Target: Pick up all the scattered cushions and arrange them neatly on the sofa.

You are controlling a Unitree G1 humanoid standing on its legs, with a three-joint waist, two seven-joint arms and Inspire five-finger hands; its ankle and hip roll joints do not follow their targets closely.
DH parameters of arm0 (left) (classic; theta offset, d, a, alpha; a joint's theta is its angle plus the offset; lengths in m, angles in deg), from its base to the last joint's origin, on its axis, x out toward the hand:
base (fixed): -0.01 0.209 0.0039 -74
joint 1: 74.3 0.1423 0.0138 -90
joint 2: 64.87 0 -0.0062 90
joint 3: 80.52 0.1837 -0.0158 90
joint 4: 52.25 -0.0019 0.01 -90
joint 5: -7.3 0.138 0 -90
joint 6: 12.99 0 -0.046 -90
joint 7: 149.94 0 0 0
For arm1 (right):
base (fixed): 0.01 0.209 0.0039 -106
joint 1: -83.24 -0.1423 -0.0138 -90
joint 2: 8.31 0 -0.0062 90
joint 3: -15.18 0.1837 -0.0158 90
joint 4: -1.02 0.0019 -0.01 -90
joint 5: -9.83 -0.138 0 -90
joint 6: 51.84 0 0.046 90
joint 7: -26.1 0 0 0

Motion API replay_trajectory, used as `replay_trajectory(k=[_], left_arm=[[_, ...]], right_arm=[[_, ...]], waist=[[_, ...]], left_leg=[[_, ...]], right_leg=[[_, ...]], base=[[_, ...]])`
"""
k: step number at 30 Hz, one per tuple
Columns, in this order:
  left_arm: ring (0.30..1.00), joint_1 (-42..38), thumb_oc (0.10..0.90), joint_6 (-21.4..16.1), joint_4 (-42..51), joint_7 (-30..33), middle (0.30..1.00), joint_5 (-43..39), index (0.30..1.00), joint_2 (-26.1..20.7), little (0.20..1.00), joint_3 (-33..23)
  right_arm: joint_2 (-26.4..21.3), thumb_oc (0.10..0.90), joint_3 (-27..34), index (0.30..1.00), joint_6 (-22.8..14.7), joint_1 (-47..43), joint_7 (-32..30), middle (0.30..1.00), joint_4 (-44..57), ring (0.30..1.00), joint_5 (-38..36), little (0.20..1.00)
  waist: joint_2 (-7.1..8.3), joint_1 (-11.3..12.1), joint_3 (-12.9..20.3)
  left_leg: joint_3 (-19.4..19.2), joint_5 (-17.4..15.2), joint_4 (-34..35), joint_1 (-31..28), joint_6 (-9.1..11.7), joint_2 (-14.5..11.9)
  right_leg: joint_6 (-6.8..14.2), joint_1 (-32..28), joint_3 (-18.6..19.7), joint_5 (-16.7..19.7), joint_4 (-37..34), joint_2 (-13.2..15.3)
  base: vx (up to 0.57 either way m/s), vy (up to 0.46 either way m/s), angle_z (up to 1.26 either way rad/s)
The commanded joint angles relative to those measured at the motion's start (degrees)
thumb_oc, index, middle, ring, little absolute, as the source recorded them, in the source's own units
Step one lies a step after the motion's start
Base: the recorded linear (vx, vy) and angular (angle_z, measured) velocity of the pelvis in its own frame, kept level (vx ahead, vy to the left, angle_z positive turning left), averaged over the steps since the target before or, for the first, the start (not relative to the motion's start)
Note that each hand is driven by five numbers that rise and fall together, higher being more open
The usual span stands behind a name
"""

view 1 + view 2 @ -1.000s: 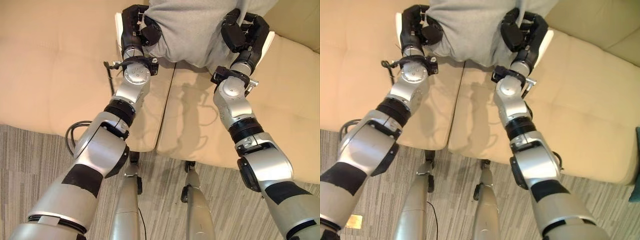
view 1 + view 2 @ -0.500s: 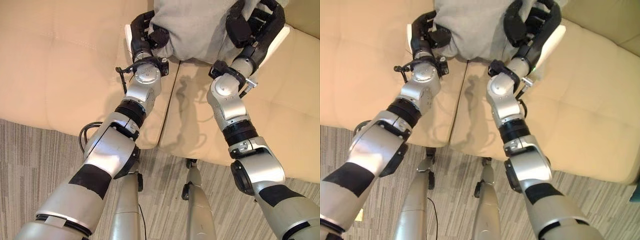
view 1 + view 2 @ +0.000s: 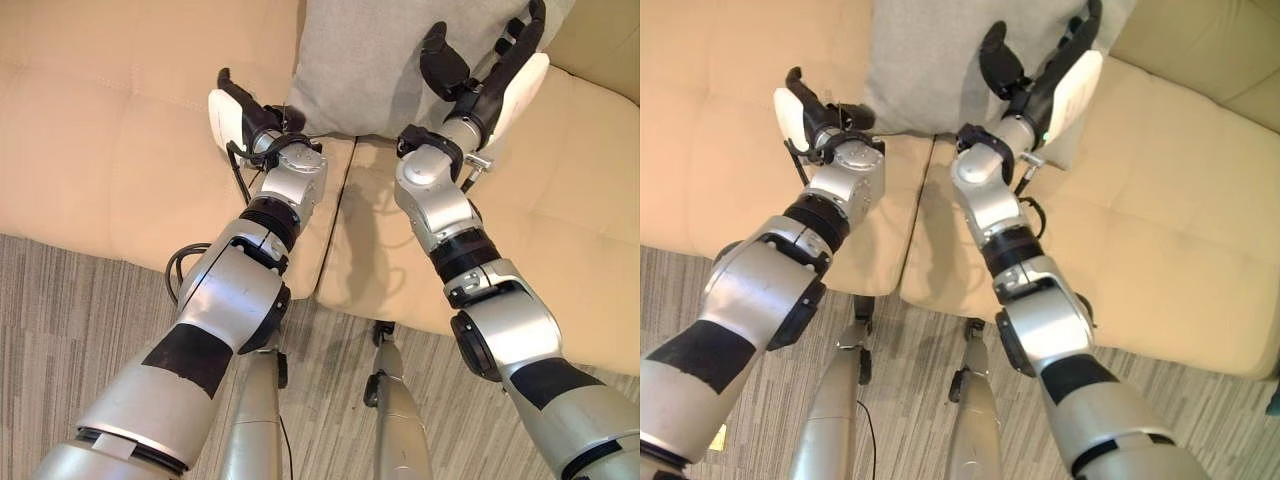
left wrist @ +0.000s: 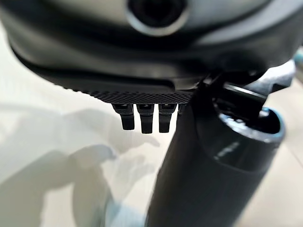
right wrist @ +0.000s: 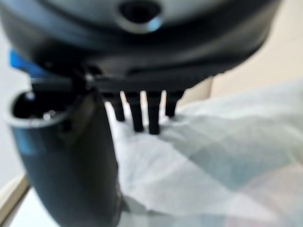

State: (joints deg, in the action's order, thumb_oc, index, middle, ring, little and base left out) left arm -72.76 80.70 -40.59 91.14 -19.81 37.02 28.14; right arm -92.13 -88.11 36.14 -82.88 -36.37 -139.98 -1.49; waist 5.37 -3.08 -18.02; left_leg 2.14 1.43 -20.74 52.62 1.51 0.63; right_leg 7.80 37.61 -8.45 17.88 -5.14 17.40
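Against the far backrest of the beige sofa (image 3: 120, 150), the grey fabric cushion (image 3: 370, 60) is leaning; both released robot hands, left (image 3: 238, 115) and right (image 3: 480, 75), are flanking it and risking toppling it.

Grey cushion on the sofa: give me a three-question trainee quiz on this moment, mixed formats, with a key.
1. True or false: the left hand grips the grey cushion.
2. The cushion stands against: A) the sofa backrest, B) the floor, C) the robot's arm.
3. Fill in: the right hand has its fingers ____.

Key: 1 false, it is open, beside the cushion. 2 A. 3 open, at the cushion's right edge.
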Motion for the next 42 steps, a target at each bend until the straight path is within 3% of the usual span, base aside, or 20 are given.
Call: replay_trajectory(k=[1,3,7,14,17,22,27,36,39,42], left_arm=[[0.9,-10.2,0.8,-2.38,-1.59,10.54,0.9,1.32,0.9,0.38,0.9,0.08],[0.9,-9.46,0.8,-3.04,-0.23,11.44,0.9,0.35,0.9,-0.1,0.9,-0.4],[0.9,-7.46,0.8,-2.91,1.35,10.75,0.9,1.29,0.9,1.62,0.9,-0.54],[0.9,-6.92,0.8,-1.46,5.74,10.12,0.9,3.39,0.9,3.86,0.9,-1.16],[0.9,-6.59,0.8,-1.23,6.43,10.64,0.9,3.9,0.9,4.87,0.9,-2.09],[0.9,-6.76,0.8,-1.42,6.95,11.02,0.9,4.09,0.9,6.17,0.9,-2.45],[0.9,-7.65,0.8,-2.14,5.92,10.0,0.9,3.37,0.9,5.97,0.9,-2.0],[0.9,-7.39,0.8,-3.18,4.27,7.79,0.9,2.01,0.9,4.91,0.9,-1.04],[0.9,-4.42,0.8,-5.47,6.88,4.28,0.9,2.33,0.9,4.46,0.9,-0.69],[0.9,4.14,0.8,-12.11,17.49,-5.36,0.9,1.48,0.9,3.63,0.9,1.44]], right_arm=[[-0.85,0.8,-1.28,0.9,-6.08,-11.01,-5.21,0.9,0.47,0.9,-0.42,0.9],[-0.17,0.8,-2.01,0.9,-7.76,-12.28,-6.62,0.9,4.77,0.9,0.06,0.9],[-0.08,0.8,-3.29,0.9,-6.43,-11.68,-9.48,0.9,15.2,0.9,6.39,0.9],[-1.43,0.8,-1.79,0.9,0.59,-7.18,-14.11,0.9,31.78,0.9,18.1,0.9],[-1.72,0.8,-1.45,0.9,3.64,-4.92,-14.91,0.9,30.35,0.9,19.87,0.9],[0.37,0.8,-0.36,0.9,4.14,-3.58,-15.35,0.9,25.34,0.9,18.16,0.9],[1.56,0.8,-1.05,0.9,5.77,-6.45,-13.25,0.9,12.05,0.9,13.64,0.9],[0.16,0.8,-2.89,0.9,3.68,-5.52,-12.0,0.9,11.21,0.9,12.69,0.9],[-0.2,0.8,-3.81,0.9,1.72,-2.77,-9.57,0.9,13.26,0.9,12.65,0.9],[-0.65,0.8,-7.34,0.9,0.58,2.07,-1.77,0.9,14.08,0.9,12.94,0.9]], waist=[[-2.82,1.28,1.06],[-2.73,1.62,1.12],[-2.58,1.9,1.38],[-2.68,1.51,1.41],[-2.82,1.36,1.02],[-3.43,1.23,0.55],[-4.1,1.7,-0.04],[-4.39,1.43,-0.01],[-4.47,1.45,0.25],[-4.72,2.48,0.69]], left_leg=[[2.61,-1.73,12.76,-9.31,3.02,-1.48],[2.78,-1.79,12.47,-9.29,3.07,-1.46],[2.98,-1.98,12.47,-9.67,2.99,-1.23],[3.12,-2.35,12.39,-9.72,2.83,-0.53],[2.94,-2.59,11.81,-9.36,2.68,-0.36],[2.74,-2.75,11.23,-8.89,2.54,-0.12],[2.53,-2.2,11.67,-8.98,2.56,-0.12],[2.21,-1.99,11.96,-9.74,2.53,-0.31],[2.04,-2.03,11.99,-10.77,2.53,-0.42],[1.87,-2.12,12.32,-13.18,2.58,-0.71]], right_leg=[[7.2,-14.89,-2.67,-2.79,0.47,2.25],[7.2,-15.27,-2.8,-2.95,0.47,2.25],[7.2,-15.89,-2.76,-3.06,0.48,2.32],[7.2,-16.12,-2.35,-2.83,0.31,2.68],[7.2,-16.04,-2.19,-2.82,0.33,2.8],[7.08,-15.56,-1.75,-2.96,0.4,2.95],[7.04,-15.28,-1.98,-3.16,0.48,3.04],[7.15,-15.94,-2.44,-3.68,0.47,3.11],[7.15,-16.96,-2.68,-4.43,0.46,2.97],[6.98,-18.86,-3.13,-5.6,0.55,2.94]], base=[[0.0,0.0,0.0],[0.0,0.0,0.0],[0.0,-0.001,0.01],[-0.01,0.009,0.03],[-0.02,0.029,0.05],[-0.01,0.012,0.01],[0.0,0.0,0.0],[0.0,-0.001,0.0],[0.01,-0.011,0.0],[0.05,-0.059,0.0]])
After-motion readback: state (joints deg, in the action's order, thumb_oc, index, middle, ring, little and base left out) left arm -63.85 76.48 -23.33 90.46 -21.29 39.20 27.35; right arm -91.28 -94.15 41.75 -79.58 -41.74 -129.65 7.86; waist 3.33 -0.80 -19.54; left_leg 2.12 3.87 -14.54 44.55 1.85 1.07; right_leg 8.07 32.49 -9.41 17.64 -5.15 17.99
